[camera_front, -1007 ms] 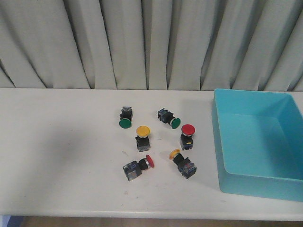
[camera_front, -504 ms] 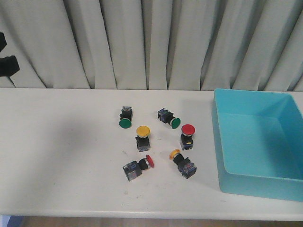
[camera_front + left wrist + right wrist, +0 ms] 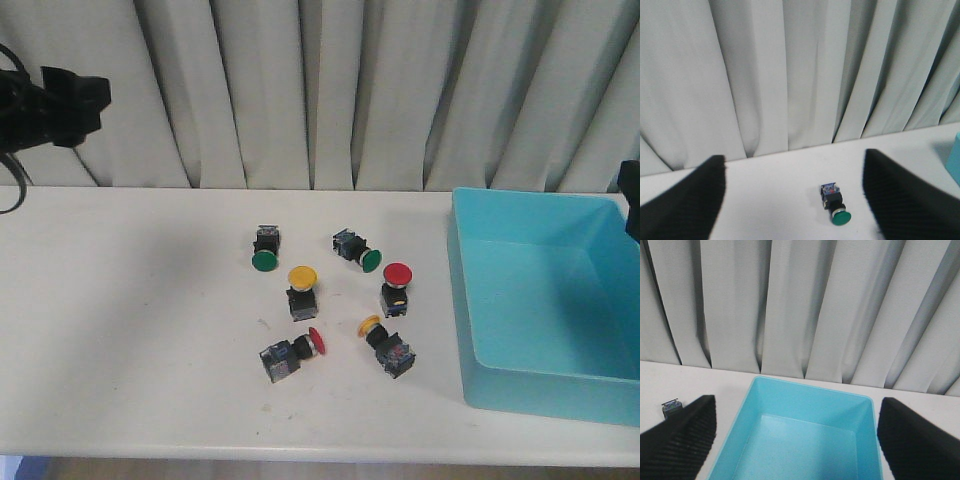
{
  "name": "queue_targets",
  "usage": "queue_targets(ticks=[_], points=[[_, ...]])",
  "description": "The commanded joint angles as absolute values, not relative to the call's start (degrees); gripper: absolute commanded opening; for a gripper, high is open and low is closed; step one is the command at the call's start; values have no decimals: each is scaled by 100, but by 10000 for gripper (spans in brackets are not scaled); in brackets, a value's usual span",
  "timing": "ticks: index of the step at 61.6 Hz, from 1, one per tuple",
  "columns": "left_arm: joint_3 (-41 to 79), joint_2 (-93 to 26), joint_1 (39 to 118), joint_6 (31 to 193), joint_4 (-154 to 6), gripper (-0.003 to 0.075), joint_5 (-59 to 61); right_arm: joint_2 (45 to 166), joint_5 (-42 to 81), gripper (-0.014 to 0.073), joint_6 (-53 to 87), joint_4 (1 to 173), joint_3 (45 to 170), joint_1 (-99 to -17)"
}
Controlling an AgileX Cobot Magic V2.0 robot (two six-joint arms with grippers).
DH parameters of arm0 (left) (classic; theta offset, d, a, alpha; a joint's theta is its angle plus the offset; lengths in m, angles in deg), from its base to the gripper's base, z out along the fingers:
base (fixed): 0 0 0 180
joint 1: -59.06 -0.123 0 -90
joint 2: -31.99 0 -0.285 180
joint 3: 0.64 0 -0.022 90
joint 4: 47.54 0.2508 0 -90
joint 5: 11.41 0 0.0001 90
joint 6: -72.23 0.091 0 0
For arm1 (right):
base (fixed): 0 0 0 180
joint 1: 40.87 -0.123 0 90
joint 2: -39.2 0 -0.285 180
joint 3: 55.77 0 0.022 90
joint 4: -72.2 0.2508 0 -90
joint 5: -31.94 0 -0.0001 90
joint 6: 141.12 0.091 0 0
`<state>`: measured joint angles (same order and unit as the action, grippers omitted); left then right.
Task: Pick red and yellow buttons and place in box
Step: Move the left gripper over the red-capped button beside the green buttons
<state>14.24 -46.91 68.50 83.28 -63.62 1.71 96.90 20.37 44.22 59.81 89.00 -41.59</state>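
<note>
Buttons (image 3: 397, 274) lie left of your empty box (image 3: 545, 300); both tools, left (image 3: 790, 200) and right (image 3: 795, 440), gape wide, holding nothing.

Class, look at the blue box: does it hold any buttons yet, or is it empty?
Empty. The box shows only bare blue floor in the front and right wrist views; all six buttons lie on the table.

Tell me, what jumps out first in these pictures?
A big turquoise box sits open at the table's right end, nothing visible in it. Left of it, mid-table, lies a loose cluster of six push buttons: two red, two yellow and two green. The left gripper hangs high with its fingers spread wide.
</note>
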Motion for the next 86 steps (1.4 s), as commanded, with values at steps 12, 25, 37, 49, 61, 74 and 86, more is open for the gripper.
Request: queue_targets(ticks=[12, 25, 37, 49, 61, 74, 86], points=[[995, -5200, 6923, 7870, -7099, 657, -65, 9659, 2398, 601, 4394, 6192, 9104, -4169], [-264, -6186, 7705, 8621, -7198, 622, 930, 9659, 2093, 549, 4388, 6255, 9104, -4169], [-1614, -7401, 8624, 9034, -7187, 618, 1332, 9659, 2029, 544, 4388, 6260, 9104, -4169], [-3195, -9010, 9343, 9060, -7180, 611, 1908, 9659, 2064, 544, 4388, 6260, 9104, -4169], [-4100, -10040, 9674, 9039, -7158, 608, 2230, 9659, 2019, 544, 4388, 6270, 9099, -4181], [-4296, -10604, 9752, 9014, -7056, 604, 2038, 9659, 1915, 544, 4274, 6173, 9085, -4636], [-4296, -10889, 9752, 8562, -6744, 596, 1863, 9659, 1703, 544, 4168, 6162, 9085, -4977]])
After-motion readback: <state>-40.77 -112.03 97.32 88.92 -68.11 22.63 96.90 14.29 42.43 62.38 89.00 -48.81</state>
